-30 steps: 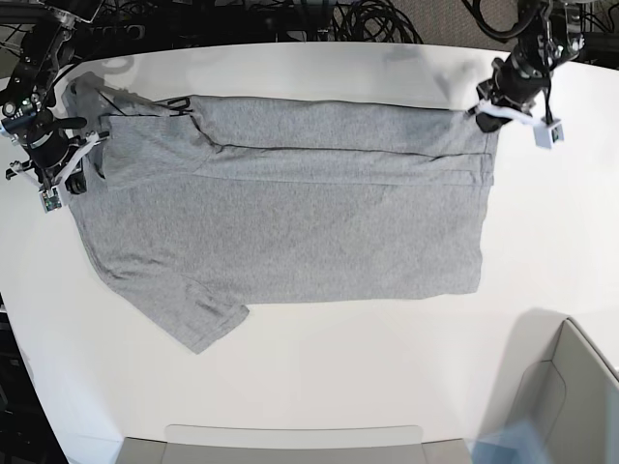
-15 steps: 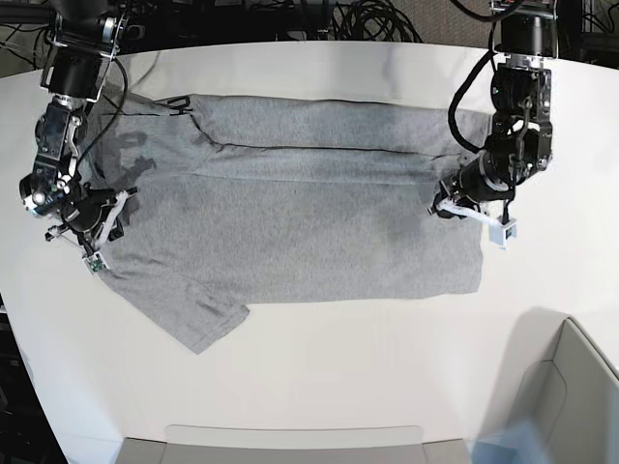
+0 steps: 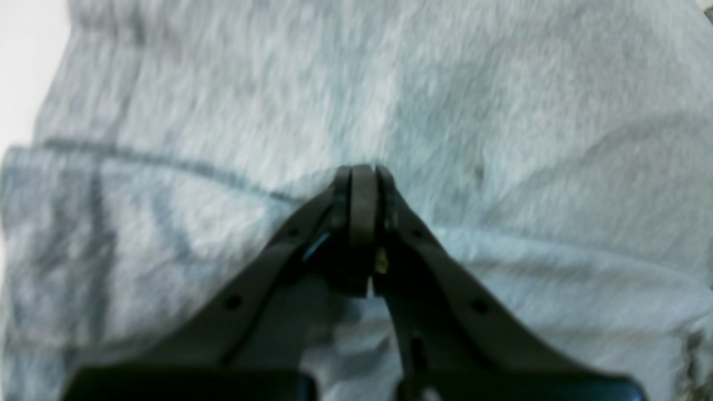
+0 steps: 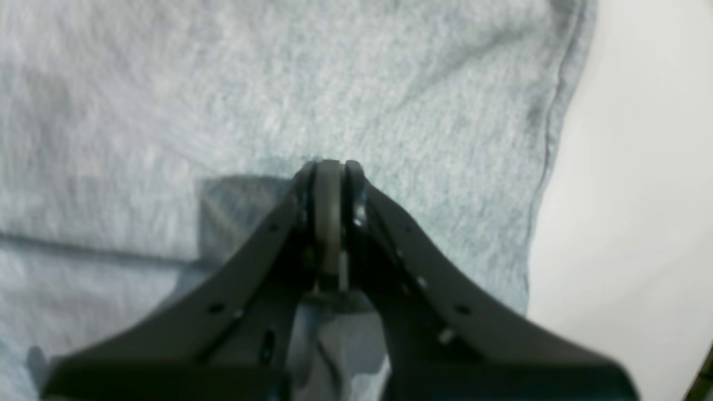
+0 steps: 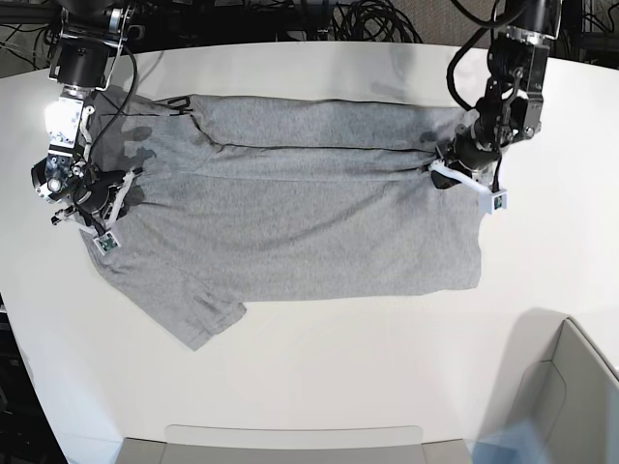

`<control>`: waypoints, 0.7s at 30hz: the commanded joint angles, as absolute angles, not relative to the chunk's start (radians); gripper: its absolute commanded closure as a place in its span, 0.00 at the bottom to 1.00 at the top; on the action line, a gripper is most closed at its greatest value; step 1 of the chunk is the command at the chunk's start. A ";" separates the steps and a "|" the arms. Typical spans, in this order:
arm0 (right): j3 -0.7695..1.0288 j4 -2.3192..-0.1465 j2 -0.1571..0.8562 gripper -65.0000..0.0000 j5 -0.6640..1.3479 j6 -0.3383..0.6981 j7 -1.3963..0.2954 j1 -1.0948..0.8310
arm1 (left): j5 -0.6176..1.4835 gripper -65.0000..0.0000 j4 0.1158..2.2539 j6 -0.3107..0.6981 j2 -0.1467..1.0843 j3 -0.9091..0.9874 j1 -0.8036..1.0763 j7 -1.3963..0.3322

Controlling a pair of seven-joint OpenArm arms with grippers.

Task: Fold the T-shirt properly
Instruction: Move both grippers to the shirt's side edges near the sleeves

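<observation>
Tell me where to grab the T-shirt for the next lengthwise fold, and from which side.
Grip the T-shirt along its unfolded near long edge, one corner by the hem, the other just inside the flat-lying sleeve. Come from above at the table's near side: the far edge is already folded over, so this one probably goes next.

White table, black cable tangle at 12 o'clock, grey bin at 5 o'clock

White table, black cables behind

left arm moved down, T-shirt bunched
</observation>
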State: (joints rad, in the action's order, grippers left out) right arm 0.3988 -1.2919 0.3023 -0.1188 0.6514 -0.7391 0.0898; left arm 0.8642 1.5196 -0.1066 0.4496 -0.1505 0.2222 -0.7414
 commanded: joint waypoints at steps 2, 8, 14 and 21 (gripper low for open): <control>0.403 -1.348 0.318 0.97 -0.128 0.662 -0.763 0.056 | 0.783 1.00 1.552 -0.162 0.470 -0.157 0.311 -0.863; 0.403 -1.445 0.309 0.96 -0.127 0.662 -0.763 0.051 | 0.777 1.00 1.658 -0.162 0.472 -0.154 0.357 -0.851; 0.401 -1.438 0.291 0.64 -0.131 0.662 -0.760 0.213 | 0.780 1.00 1.788 -0.165 0.452 -0.068 0.305 -0.862; 0.298 -1.148 0.300 0.52 -0.127 0.662 -0.731 0.484 | 0.782 1.00 1.834 -0.165 0.449 -0.065 0.266 -0.862</control>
State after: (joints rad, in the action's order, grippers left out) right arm 0.2951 -1.1221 0.2863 -0.1322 0.6559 -0.7574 0.4519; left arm 0.7784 1.8187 -0.1677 0.4404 -0.0662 0.2634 -0.8646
